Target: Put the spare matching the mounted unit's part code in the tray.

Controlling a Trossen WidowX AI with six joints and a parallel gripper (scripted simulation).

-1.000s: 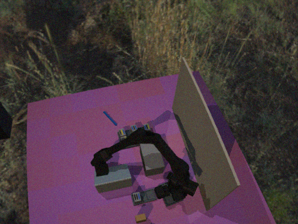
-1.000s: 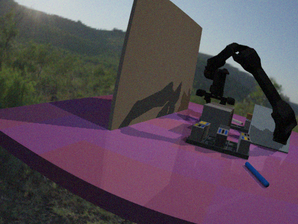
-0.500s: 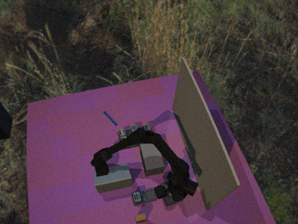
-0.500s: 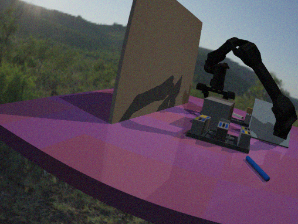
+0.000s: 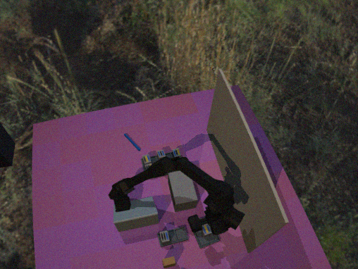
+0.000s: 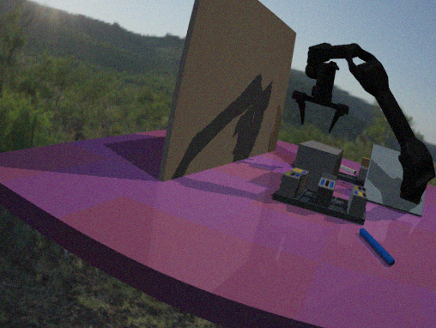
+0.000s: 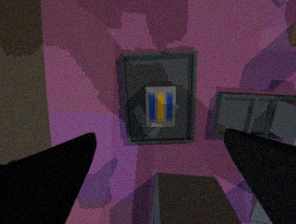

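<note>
The tray (image 5: 210,241) (image 7: 135,75) lies on the table. One spare (image 5: 206,229) (image 7: 160,106) with a blue-yellow-blue code stands inside it, apart from the walls. My gripper (image 5: 207,225) (image 6: 317,127) (image 7: 160,137) is wide open and empty above the tray; the fingertips do not touch the spare. Beside the tray, a dark holder (image 5: 181,234) (image 7: 235,112) bears a grey unit (image 5: 164,236) with pale stripes. Three more coded blocks stand on a dark rack (image 6: 319,208); one block (image 5: 176,152) (image 6: 326,189) is among them. I cannot tell which is the mounted unit.
A tall brown panel (image 5: 239,141) (image 6: 227,86) stands near the tray. A grey box (image 5: 182,190) (image 6: 319,160) and a pale blue slanted block (image 5: 139,211) stand under the arm. A blue rod (image 5: 132,141) (image 6: 377,246) and an orange block (image 5: 169,262) also lie there.
</note>
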